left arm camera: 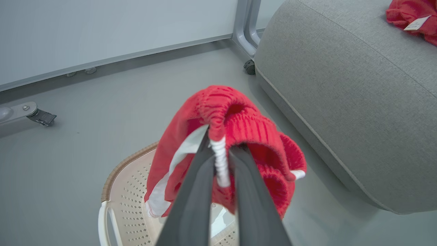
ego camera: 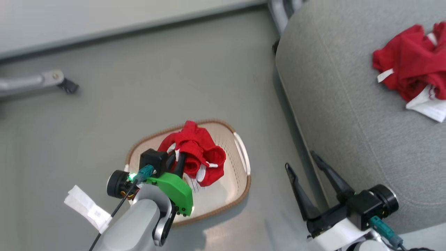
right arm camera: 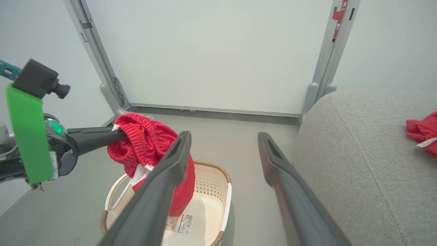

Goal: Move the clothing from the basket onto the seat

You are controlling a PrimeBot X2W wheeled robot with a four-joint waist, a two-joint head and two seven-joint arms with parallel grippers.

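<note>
Above the basket (right arm camera: pixel 211 191), clothing (left arm camera: pixel 239 136) hangs from left tool (left arm camera: pixel 220 150).

This looks like a test room or lab dressed with a few household things, not a lived-in home. The walls are plain white panels (right arm camera: pixel 211 58) set in grey metal posts (right arm camera: pixel 95 51), like movable partitions. A flat metal foot (ego camera: pixel 41 80) with a dark tip rests on the ground, and one post carries a small red sticker (right arm camera: pixel 339 13). The floor (ego camera: pixel 156 80) is smooth, bare grey. The homely touches are few: a big grey upholstered seat (ego camera: pixel 348 122), a cream plastic laundry basket (right arm camera: pixel 213 184) on the floor near it, and some red clothing (ego camera: pixel 407 66). A small black wheel (left arm camera: pixel 250 67) sits at the base of the post beside the seat.
</note>
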